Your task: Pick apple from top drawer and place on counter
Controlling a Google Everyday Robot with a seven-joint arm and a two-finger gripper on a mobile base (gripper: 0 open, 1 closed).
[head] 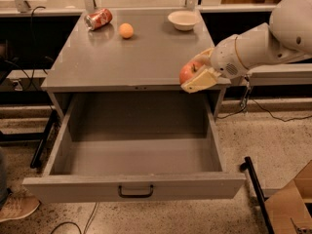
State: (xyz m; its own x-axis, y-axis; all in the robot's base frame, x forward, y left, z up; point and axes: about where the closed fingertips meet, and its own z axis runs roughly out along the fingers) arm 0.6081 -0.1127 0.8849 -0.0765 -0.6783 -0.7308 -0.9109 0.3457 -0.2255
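— Where is the round red-and-yellow apple?
— It is pinched between the cream jaws of the white arm's gripper, at the front right corner of the smooth grey tabletop.
— And the wide grey metal drawer?
— It stands pulled open, below the apple and to its left.

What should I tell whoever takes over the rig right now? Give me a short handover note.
Gripper: shut on the apple, held at the front right edge of the counter.
Top drawer: pulled fully open, and the apple is out of it.
Back of the counter: soda can, orange fruit, bowl.
Done: apple picked from the drawer and lifted.
Left: carry it further over the counter, probably ahead of the other items, set it down and release. I cannot tell whether it touches the surface yet.
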